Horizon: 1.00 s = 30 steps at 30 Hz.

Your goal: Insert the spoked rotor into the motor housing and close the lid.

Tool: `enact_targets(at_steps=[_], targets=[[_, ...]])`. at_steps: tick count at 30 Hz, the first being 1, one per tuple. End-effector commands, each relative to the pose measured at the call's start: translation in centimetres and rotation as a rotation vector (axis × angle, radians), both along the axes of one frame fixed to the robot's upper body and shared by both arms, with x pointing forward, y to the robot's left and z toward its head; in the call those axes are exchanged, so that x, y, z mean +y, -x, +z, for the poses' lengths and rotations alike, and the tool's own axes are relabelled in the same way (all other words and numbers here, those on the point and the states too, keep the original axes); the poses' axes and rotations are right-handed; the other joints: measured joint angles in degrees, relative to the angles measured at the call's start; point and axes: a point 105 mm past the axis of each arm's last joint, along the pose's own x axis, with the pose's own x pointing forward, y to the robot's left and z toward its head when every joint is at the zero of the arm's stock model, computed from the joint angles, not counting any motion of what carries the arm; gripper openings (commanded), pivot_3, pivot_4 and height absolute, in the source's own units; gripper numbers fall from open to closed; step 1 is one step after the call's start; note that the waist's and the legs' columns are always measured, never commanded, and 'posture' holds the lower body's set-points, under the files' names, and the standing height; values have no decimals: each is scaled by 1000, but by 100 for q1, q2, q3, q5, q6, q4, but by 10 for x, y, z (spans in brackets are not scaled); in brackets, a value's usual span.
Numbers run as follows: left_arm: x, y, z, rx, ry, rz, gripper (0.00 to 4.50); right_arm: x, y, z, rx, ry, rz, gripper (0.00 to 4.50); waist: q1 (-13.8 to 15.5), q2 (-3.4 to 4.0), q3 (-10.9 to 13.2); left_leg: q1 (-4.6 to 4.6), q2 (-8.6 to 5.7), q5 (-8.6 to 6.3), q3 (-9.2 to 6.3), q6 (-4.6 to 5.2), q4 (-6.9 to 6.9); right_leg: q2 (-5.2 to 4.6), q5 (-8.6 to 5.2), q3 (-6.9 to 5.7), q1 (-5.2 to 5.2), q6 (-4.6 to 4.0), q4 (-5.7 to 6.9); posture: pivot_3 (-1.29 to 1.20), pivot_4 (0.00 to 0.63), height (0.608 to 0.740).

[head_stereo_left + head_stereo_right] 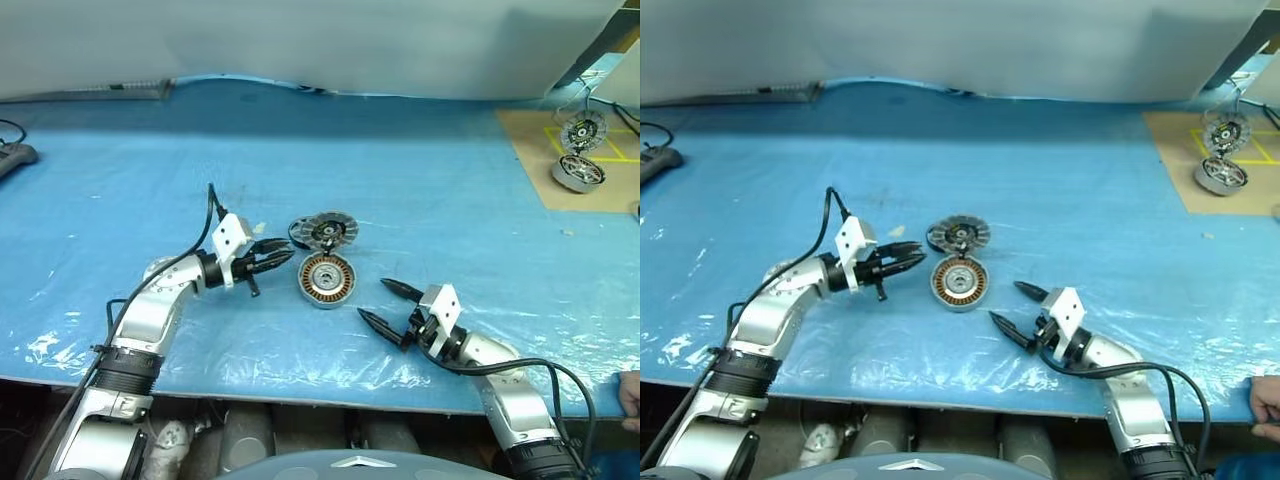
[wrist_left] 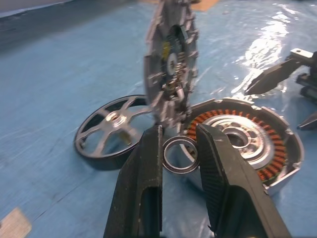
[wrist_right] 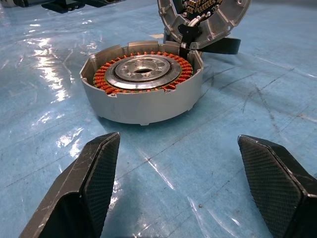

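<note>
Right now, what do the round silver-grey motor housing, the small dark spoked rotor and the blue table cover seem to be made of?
Motor housing: probably cast metal, matt grey wall, with copper-coloured wire windings inside. Spoked rotor: seemingly metal, with shiny silver spokes and a dark rim. Blue table cover: looks like thin plastic film, glossy and wrinkled with bright glare.

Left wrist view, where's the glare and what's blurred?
Left wrist view: glare streaks the blue sheet beyond the open lid; the left pincer's fingers look soft up close, spoked rotor fairly crisp. Right wrist view: sheen patches beside the motor housing.
</note>
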Motion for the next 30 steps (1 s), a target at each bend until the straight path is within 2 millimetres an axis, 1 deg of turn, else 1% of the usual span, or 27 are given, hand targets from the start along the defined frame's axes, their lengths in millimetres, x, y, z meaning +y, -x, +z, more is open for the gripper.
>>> enact_targets(at_steps=[1, 6, 10, 17, 20, 25, 27, 29, 30], targets=[[-15, 9, 8, -25, -13, -112, 678, 4, 0, 8, -39, -24, 30, 4039, -1, 0, 0, 0, 0, 0, 0, 0, 0, 0, 0, 0, 0, 0, 0, 0, 150, 740], [-36, 8, 1, 8, -28, -182, 678, 4, 0, 9, -46, -24, 28, 4039, 7, 0, 0, 0, -1, 2, 0, 3, 5, -1, 1, 0, 2, 0, 3, 0, 150, 740], [-47, 4, -8, 8, -62, -206, 678, 5, 0, 9, -37, -24, 19, 4039, 0, 0, 0, 0, 0, 4, 0, 7, 11, -1, 1, 0, 4, 0, 6, 0, 150, 740], [-57, -5, -19, -5, -104, -205, 678, 4, 2, 9, -38, -18, 16, 4039, -1, 0, 0, 0, -1, 6, 0, 10, 14, -2, 1, 0, 5, 1, 6, 0, 150, 740], [-61, -4, -21, -10, -114, -224, 678, 5, 2, 9, -41, -12, 13, 4039, 0, 0, 0, 0, 0, 6, -1, 11, 14, -1, 2, -1, 5, 1, 7, 0, 150, 740], [-61, -4, -24, -5, -133, -237, 678, 5, 0, 8, -43, -12, 8, 4039, 0, 0, 0, -1, 0, 6, -2, 12, 15, -2, 2, -2, 5, 1, 8, 0, 150, 740], [-60, -5, -25, -11, -143, -235, 1396, 5, 0, 8, -44, -11, 7, 4039, 0, 0, 0, -1, 0, 7, -2, 12, 16, -2, 2, -2, 6, 0, 8, 0, 150, 740], [-60, -6, -24, -15, -138, -229, 1932, 6, 0, 8, -45, -10, 7, 4039, 0, 0, 0, -1, 0, 7, -2, 13, 16, -2, 2, -2, 6, 0, 8, 0, 150, 740], [-60, -6, -23, -17, -134, -227, 2328, 5, -1, 9, -45, -10, 6, 4039, 0, 0, 0, -1, 0, 7, -2, 13, 16, -2, 2, -3, 6, 0, 8, 0, 150, 740]])
